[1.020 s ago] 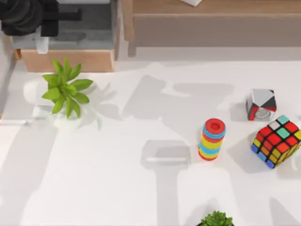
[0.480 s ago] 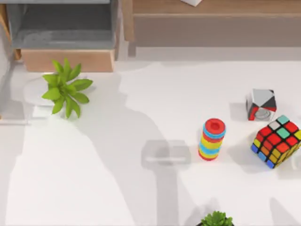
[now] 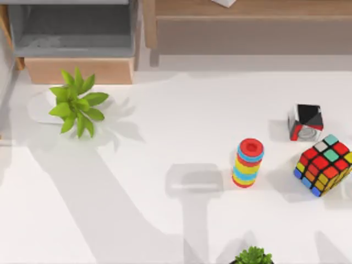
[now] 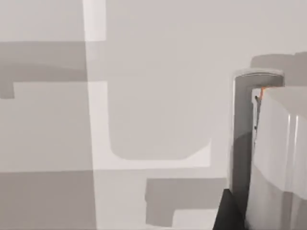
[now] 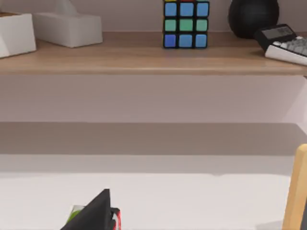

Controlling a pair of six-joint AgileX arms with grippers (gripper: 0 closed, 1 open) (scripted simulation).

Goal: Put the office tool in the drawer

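Top view, far left: the drawer (image 3: 80, 70) stands open, a grey-lined box with a light tan wood front. A faint glassy streak on its floor looks like the office tool (image 3: 42, 42). Below it a leafy green plant (image 3: 77, 102) sits on the white table (image 3: 137, 220). Mid-table lies a boxy shadow (image 3: 193, 180), then a striped ring stack (image 3: 248, 162), a glossy black-red-silver cube (image 3: 306, 122) and a bright puzzle cube (image 3: 324, 165).

The right wrist view adds what sits on the long wooden shelf (image 5: 144, 52): a white tissue box (image 5: 67, 26), a blue-green puzzle cube (image 5: 185, 24), a black ball (image 5: 253, 17) and a calculator (image 5: 283, 40). I cannot tell how open the left tool or right tool is.
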